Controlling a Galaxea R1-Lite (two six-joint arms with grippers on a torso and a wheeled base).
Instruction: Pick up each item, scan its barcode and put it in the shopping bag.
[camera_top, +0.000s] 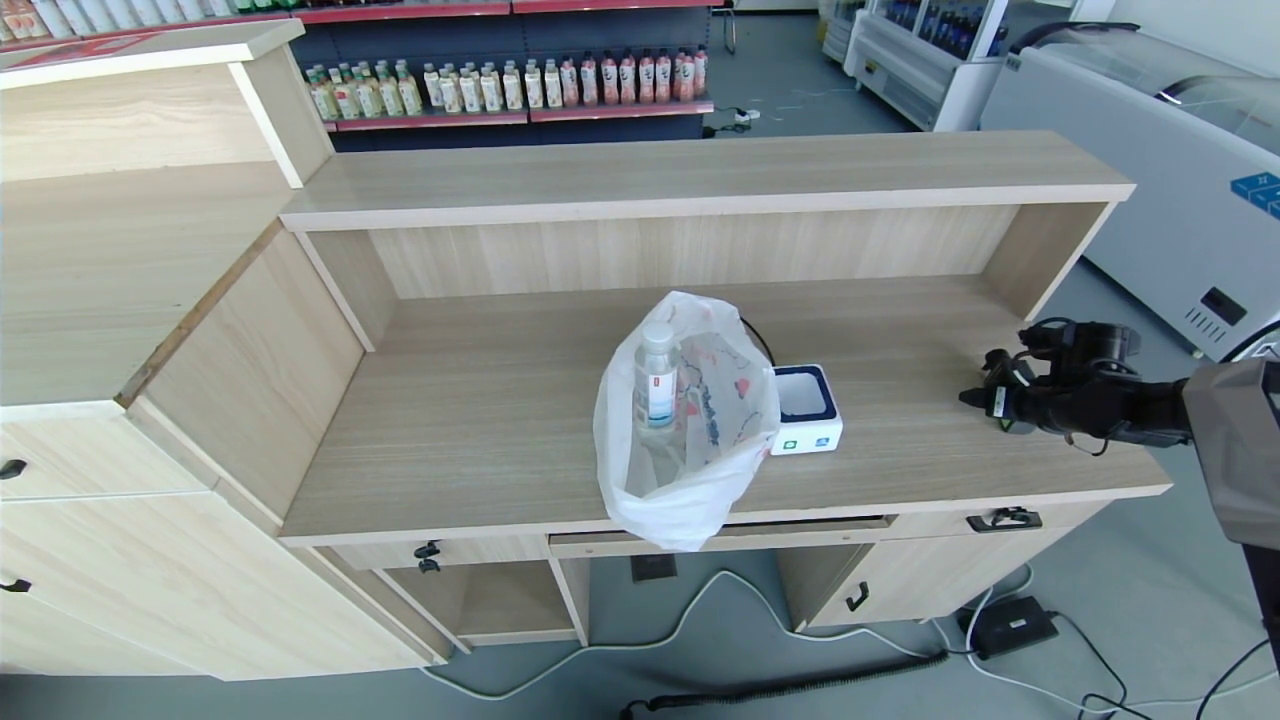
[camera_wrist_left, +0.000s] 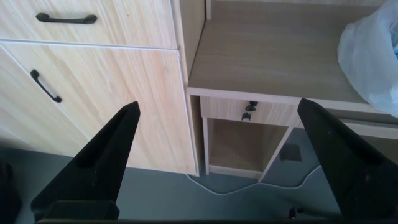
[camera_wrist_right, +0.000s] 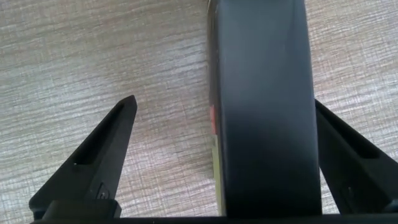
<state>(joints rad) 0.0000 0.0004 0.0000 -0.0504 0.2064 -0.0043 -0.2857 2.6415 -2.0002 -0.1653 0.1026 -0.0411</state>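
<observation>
**Shop counter update: one bottle bagged, one item under the right arm**

Wooden checkout counter (camera_top: 480, 400), drinks shelves (camera_top: 510, 85) behind it, and in the middle stands the white shopping bag (camera_top: 620, 470), mouth open towards us. A clear bottle (camera_top: 657, 380) is upright inside the bag, so I'd call that item done. The scanner (camera_top: 805, 405) sits just beside the bag, touching its plastic on the side nearer the right arm.

Now look well away from the bag, at the counter's far right end. The right gripper (camera_wrist_right: 225, 101) is down low over the wood with its jaws spread wide, straddling a dark item (camera_wrist_right: 261, 93) that lies flat between them. No squeeze on it as far as I can see, and I can't tell what the item is.

On the bag's other side, off the counter's front edge, the left gripper (camera_wrist_left: 219, 104) hangs with jaws wide and nothing in them.

My read: somewhere past the first item. That dark one is not yet lifted, scanned or dropped in the bag. I spot no other loose goods on the counter.
</observation>
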